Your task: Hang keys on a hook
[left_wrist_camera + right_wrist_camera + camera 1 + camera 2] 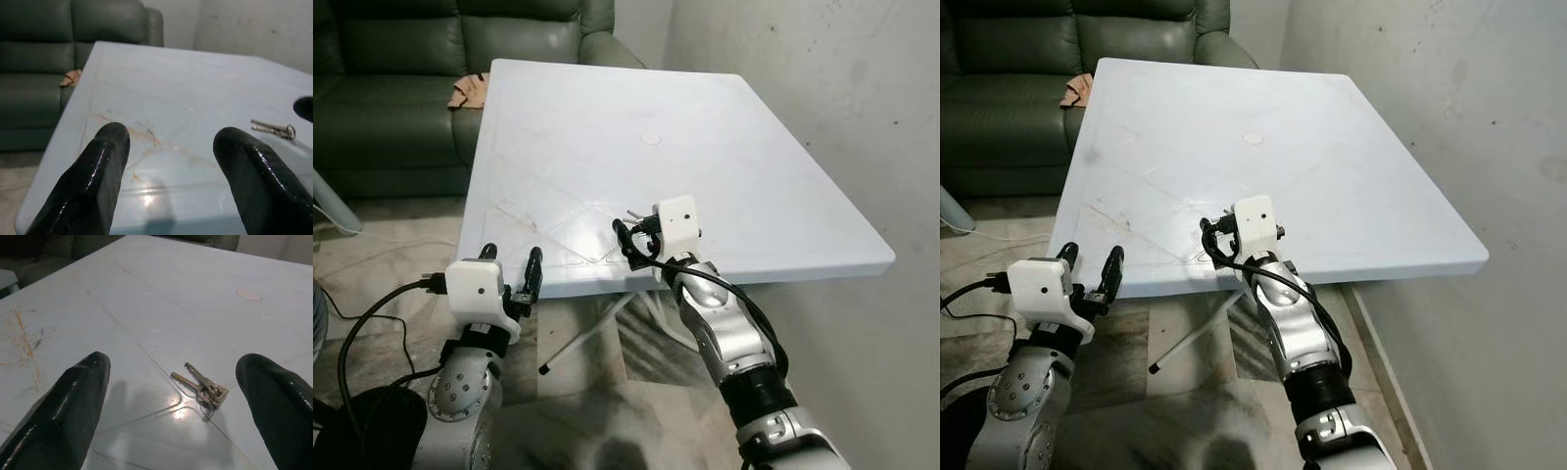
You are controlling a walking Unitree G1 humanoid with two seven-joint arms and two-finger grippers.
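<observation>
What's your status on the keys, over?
Right gripper open, fingers either side of the keys on the white table. Left gripper open at near edge, idle. No hook sighted. Nothing blocking.

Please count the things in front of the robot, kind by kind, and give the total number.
Tables: 1, white table
Bunches of keys: 1, keys lying on the table
Sofas: 1, green sofa
Cloths: 1, brown cloth on the sofa
Total: 4

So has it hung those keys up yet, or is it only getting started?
Only starting. The keys lie flat on the white table, untouched. The right gripper hovers open just before them; the left gripper waits open at the table's edge. Grasping, lifting and hanging are all left.
</observation>
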